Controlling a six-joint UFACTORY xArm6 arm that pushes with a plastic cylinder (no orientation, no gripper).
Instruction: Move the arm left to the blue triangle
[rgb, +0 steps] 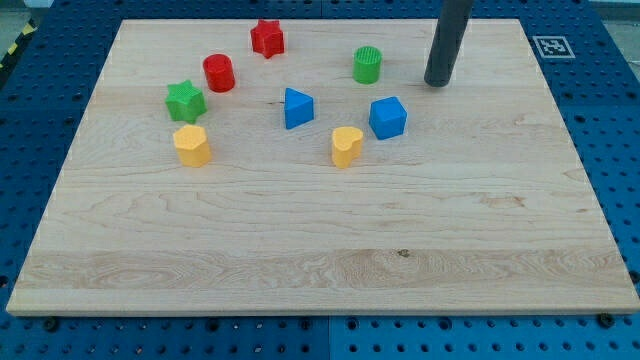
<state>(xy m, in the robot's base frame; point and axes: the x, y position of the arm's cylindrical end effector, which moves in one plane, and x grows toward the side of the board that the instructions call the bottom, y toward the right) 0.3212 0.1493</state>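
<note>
The blue triangle (297, 108) lies on the wooden board (320, 250) a little above its middle. My tip (437, 83) rests on the board near the view's top right, well to the right of the triangle. Between the tip and the triangle stand the green cylinder (367, 65) and the blue cube (388, 117). The tip touches no block.
A yellow heart-like block (346, 145) sits below the blue cube's left. A red star (267, 38), a red cylinder (218, 73), a green star (185, 100) and a yellow block (191, 145) lie left of the triangle. A marker tag (552, 45) is at the board's top right corner.
</note>
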